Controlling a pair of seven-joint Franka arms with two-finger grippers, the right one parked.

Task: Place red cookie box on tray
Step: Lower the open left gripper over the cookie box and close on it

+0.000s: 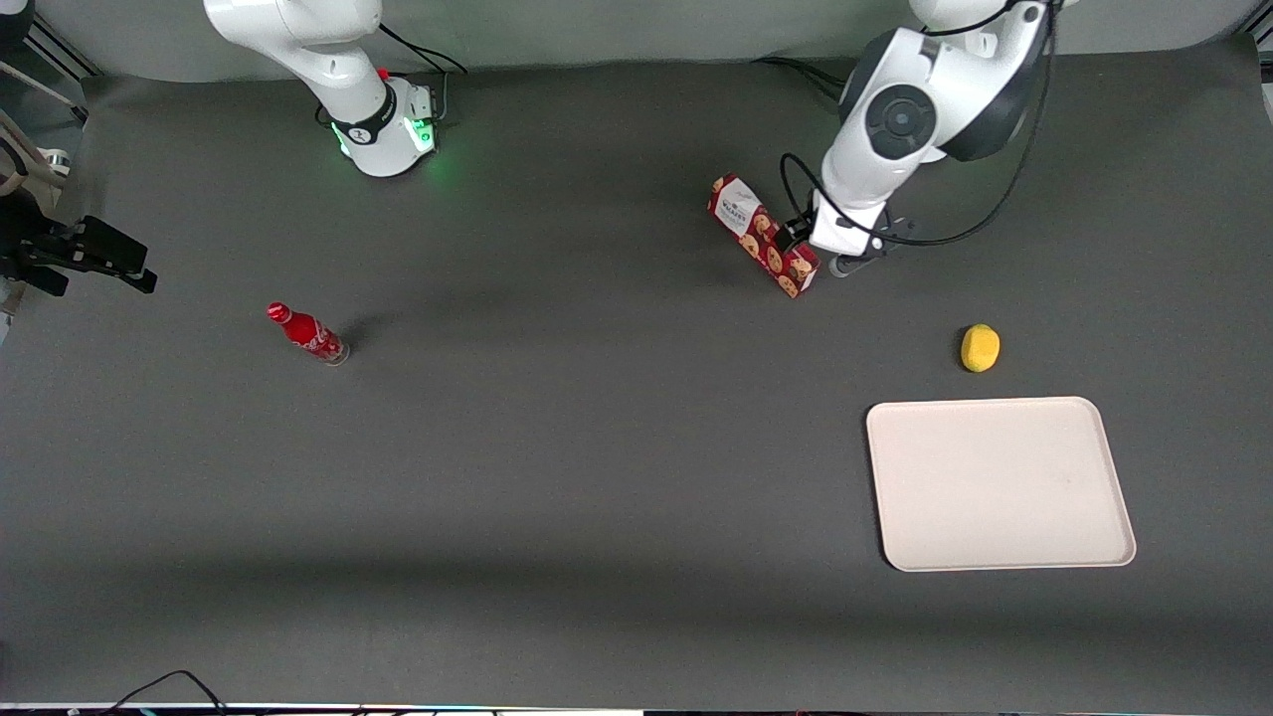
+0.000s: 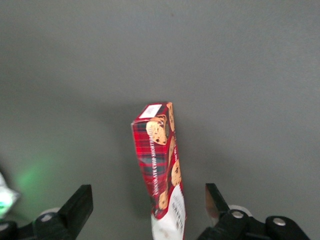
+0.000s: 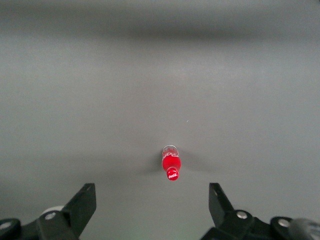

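Observation:
The red cookie box is a long narrow red plaid carton that rests on the dark table, well farther from the front camera than the tray. My left gripper is well above the table beside the box's nearer end. In the left wrist view the box runs up between my two black fingers, which stand wide apart with a gap to the box on each side. The gripper is open and holds nothing. The cream-white tray lies flat, nearer the front camera, with nothing on it.
A small yellow round object lies between the box and the tray, just past the tray's farther edge. A small red bottle stands toward the parked arm's end of the table; it also shows in the right wrist view.

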